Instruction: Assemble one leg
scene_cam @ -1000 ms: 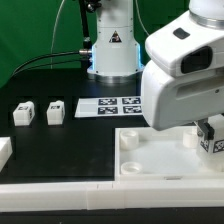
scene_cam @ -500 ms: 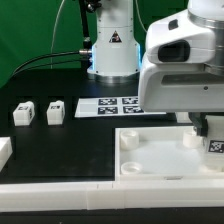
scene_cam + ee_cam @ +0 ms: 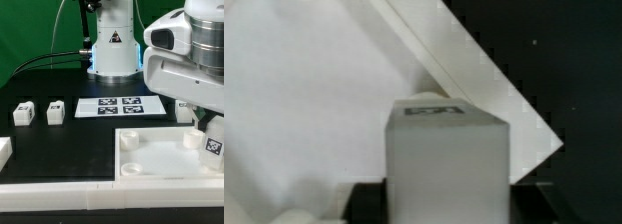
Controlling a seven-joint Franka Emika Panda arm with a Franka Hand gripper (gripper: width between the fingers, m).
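The hand (image 3: 446,193) is closed on the leg (image 3: 213,141), which stands roughly upright, long axis pointing down, on the white panel (image 3: 150,155) at the exterior view's right, in a corner hole (image 3: 192,140).

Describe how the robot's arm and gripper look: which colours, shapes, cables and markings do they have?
The arm has a bulky white shell with rounded edges and a silver metal band near a joint. Its white base column carries a black triangle sticker and glows blue at the foot; black cables run beside it. The gripper has dark fingers, seen only partly.
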